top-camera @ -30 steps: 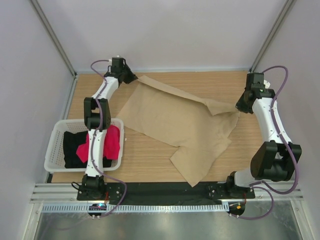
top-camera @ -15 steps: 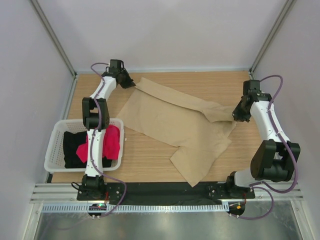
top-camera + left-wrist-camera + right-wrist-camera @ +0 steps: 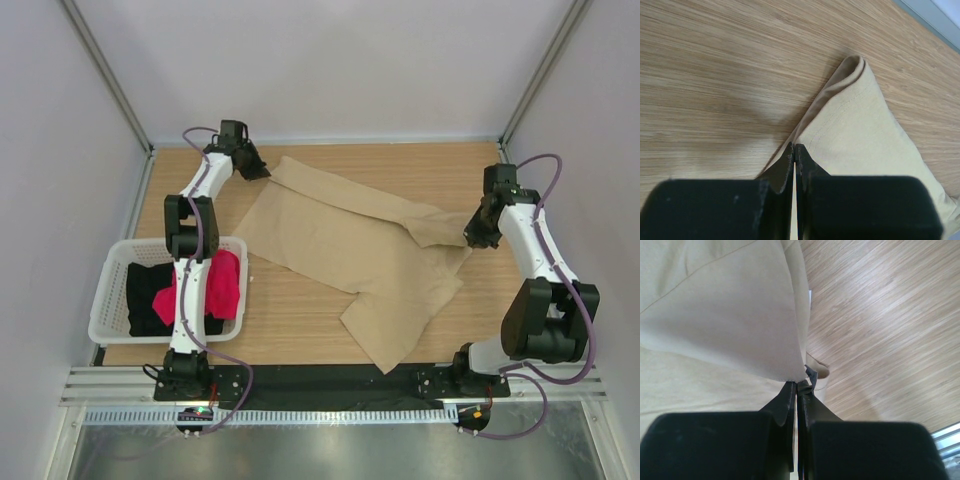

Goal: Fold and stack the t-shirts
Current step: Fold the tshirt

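Observation:
The tan t-shirt (image 3: 350, 245) lies spread across the middle of the table. My left gripper (image 3: 254, 166) is shut on its far left corner; the left wrist view shows the pinched cloth edge (image 3: 850, 125) running out from the closed tips (image 3: 794, 148). My right gripper (image 3: 474, 233) is shut on the shirt's right edge, and a flap (image 3: 440, 222) is folded inward over the shirt. In the right wrist view the cloth (image 3: 730, 315) hangs from the closed tips (image 3: 799, 385). The red-pink t-shirt (image 3: 220, 285) and the black t-shirt (image 3: 145, 295) lie in the basket.
The white slotted basket (image 3: 108, 280) stands at the left near edge, with the left arm's lower links over it. Metal frame posts rise at the far corners. Bare wood shows to the right of the shirt (image 3: 500, 300) and along the far edge.
My right gripper has moved inward and toward the near side with the shirt's right edge, laying the flap further over the shirt. My left gripper has shifted slightly, still at the far left corner.

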{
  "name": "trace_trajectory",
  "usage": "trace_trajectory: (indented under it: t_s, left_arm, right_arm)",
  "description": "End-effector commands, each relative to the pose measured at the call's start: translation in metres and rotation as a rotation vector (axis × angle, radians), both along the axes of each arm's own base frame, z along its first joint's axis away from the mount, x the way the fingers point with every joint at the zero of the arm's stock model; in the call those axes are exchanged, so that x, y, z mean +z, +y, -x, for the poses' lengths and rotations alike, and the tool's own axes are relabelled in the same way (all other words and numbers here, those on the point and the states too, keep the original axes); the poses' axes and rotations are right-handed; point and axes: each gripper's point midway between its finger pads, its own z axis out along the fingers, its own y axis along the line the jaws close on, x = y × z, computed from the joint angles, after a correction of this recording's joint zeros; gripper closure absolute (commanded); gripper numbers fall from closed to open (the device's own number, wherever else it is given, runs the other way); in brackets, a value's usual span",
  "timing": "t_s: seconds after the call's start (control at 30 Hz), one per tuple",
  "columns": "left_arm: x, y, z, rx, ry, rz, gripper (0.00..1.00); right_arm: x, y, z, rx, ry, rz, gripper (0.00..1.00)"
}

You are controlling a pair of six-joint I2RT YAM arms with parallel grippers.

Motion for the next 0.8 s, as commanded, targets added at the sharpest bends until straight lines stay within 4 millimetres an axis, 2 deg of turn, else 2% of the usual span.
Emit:
trace_trajectory:
  t_s: [0.0, 0.17, 0.3, 0.53, 0.77]
  left_arm:
    - [0.01, 0.003, -0.001, -0.017, -0.015, 0.0, 1.0]
    - [0.01, 0.002, 0.0, -0.023, -0.013, 0.008, 1.0]
    - [-0.001, 0.001, 0.005, -0.025, 0.015, 0.015, 1.0]
    - [-0.011, 0.001, 0.011, -0.026, 0.045, 0.01, 0.99]
    - [-0.003, 0.009, 0.013, -0.011, 0.036, -0.037, 0.97]
  right_arm:
    - [0.007, -0.01, -0.006, -0.006, -0.015, 0.061, 0.99]
    - [0.011, -0.021, -0.017, -0.01, -0.019, 0.114, 0.99]
    - [0.009, -0.02, -0.026, -0.014, -0.015, 0.1, 0.99]
    - [-0.002, -0.019, -0.015, -0.004, 0.027, 0.1, 0.99]
    - [-0.012, -0.018, -0.007, 0.001, 0.062, 0.091, 0.97]
